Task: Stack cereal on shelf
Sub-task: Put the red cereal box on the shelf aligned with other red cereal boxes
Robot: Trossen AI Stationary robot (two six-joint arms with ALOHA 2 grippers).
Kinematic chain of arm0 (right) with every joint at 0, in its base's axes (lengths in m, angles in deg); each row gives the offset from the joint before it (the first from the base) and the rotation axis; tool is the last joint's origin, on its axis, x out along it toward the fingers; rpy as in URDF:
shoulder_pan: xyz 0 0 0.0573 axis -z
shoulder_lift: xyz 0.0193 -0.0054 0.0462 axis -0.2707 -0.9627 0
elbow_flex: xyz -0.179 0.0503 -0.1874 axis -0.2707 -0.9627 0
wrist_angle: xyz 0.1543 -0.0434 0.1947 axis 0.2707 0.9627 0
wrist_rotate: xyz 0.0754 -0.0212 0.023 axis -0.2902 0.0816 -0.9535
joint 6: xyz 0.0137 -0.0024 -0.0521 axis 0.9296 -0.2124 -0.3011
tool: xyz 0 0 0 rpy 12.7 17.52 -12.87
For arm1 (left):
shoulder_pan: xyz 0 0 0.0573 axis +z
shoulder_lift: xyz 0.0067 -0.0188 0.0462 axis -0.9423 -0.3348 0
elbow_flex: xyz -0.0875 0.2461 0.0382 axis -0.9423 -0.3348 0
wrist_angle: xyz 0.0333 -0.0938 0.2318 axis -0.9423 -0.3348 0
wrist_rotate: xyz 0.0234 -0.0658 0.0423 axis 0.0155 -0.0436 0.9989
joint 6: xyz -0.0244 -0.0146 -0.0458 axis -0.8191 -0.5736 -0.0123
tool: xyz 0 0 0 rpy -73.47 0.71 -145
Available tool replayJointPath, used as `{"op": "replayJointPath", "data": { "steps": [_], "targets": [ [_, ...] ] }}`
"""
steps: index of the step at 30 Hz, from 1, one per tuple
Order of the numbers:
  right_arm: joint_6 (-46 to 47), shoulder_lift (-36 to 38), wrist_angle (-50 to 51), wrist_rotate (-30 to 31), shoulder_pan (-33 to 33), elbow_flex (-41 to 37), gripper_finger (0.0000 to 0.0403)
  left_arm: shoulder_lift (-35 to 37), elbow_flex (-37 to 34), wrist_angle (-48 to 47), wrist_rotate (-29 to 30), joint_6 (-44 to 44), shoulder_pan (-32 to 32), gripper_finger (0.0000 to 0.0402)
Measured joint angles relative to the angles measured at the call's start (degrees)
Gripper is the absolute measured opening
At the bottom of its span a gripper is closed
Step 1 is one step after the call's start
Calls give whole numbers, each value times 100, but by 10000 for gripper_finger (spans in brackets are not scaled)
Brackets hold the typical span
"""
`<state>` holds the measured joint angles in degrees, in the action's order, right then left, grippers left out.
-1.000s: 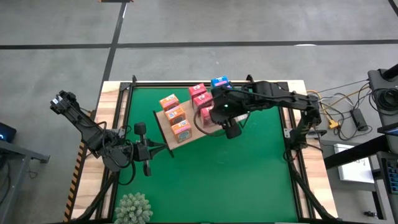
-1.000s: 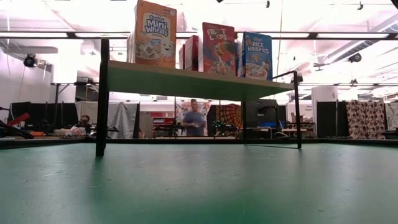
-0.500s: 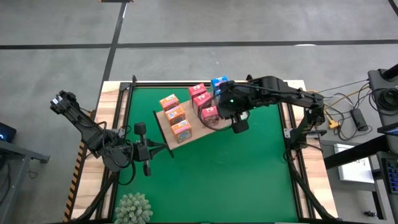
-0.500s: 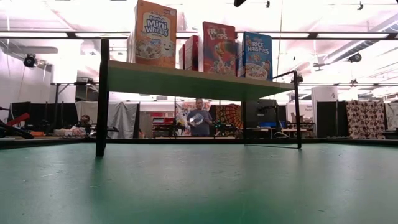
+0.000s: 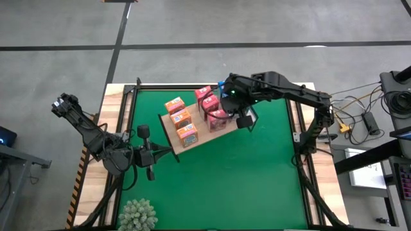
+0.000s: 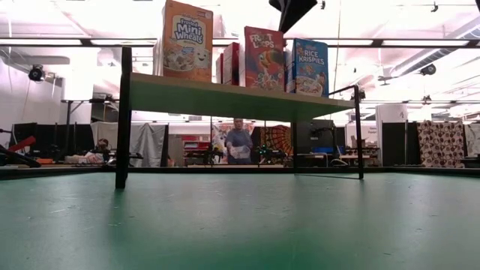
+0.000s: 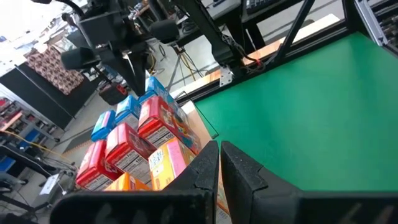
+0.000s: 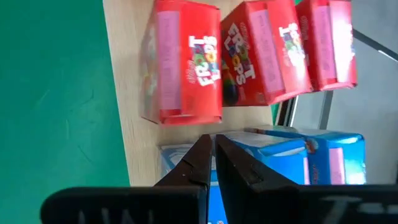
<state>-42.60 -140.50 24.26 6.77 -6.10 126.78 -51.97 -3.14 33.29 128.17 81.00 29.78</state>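
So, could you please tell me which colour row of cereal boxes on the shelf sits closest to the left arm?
The orange boxes. Their row lies at the shelf's end toward the left tool, while the red boxes sit further away.

The right gripper [image 5: 246, 120], fingers pressed together, is held at two o'clock; the left gripper [image 5: 149, 156], likewise closed, at eight.

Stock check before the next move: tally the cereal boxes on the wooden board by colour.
Orange boxes: 3
Red boxes: 3
Blue boxes: 3
Total: 9
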Motion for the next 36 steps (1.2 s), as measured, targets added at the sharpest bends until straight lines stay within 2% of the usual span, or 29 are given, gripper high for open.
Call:
{"op": "replayJointPath", "data": {
  "steps": [36],
  "targets": [
    [-151, -4, -576, -3, -7, -434, 12, 28, 9, 0, 4, 37, 7, 1]
  ]
}}
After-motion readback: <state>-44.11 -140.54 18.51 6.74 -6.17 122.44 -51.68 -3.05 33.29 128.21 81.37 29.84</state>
